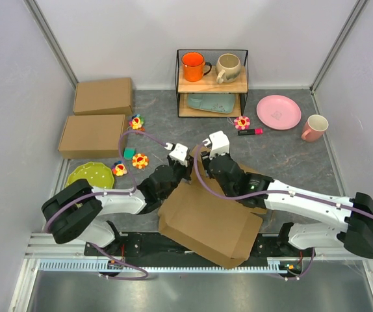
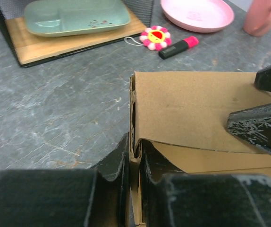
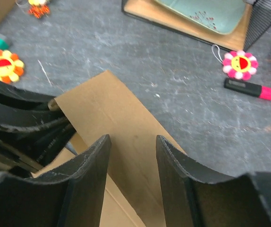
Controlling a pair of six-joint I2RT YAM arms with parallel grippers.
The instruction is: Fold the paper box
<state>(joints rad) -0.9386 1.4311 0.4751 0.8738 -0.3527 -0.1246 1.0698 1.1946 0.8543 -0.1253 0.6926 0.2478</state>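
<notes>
Paper box lies half-folded close in front, left gripper pinching its raised wall edge, right gripper jaws apart over the adjoining flap, which runs slantwise from far left to near right.

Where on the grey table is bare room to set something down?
Widest bare patch: far right, between the round pink plate, the pink mug and the right arm. A narrower strip lies between the black wire shelf and the closed brown cardboard boxes. Crowded: left, around the flower toys and round green plate.
</notes>
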